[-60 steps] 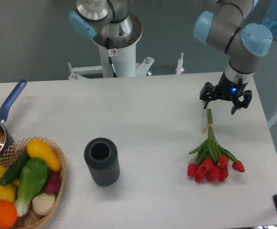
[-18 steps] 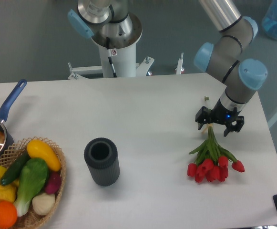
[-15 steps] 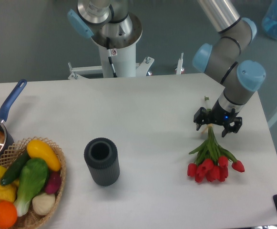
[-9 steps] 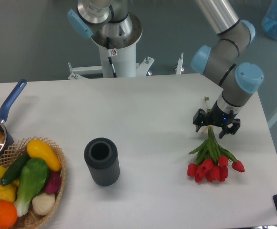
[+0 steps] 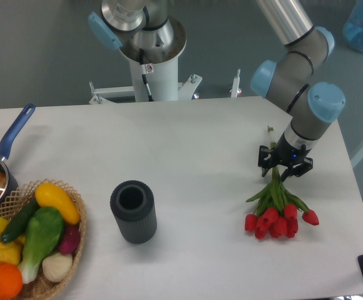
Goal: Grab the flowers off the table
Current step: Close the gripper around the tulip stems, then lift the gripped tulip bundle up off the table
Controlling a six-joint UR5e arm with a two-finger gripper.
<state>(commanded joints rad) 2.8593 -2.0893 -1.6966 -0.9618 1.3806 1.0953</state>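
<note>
**Jaws closing around the tulip stems on the right side of the tabletop**

Your flowers point(image 5: 277, 206) lie on the right part of the tabletop point(image 5: 187, 150), red heads toward the front edge and thin green stems running away from you toward the back. The heads sit in a tight cluster, with one bloom lying a little apart on the right. A few green leaves spread out just above the heads.

Your gripper point(image 5: 283, 170) sits low over the upper part of the stems, pointing down at the tabletop. Its jaws look partly drawn in on either side of the stems and appear to be closing on them, with a short pale tip of stem showing beyond the gripper on the far side. The blooms themselves lie flat on the surface. A blue light glows on the gripper body.

To the left, well apart from the flowers, you have a dark ribbed cylinder point(image 5: 133, 211) standing upright with its open mouth up. Farther left, at the front corner, a wicker basket point(image 5: 76, 225) holds colourful vegetables point(image 5: 34, 234). Just behind the basket, a small pot with a blue handle point(image 5: 14, 136) sits at the left edge, partly cut off.
</note>
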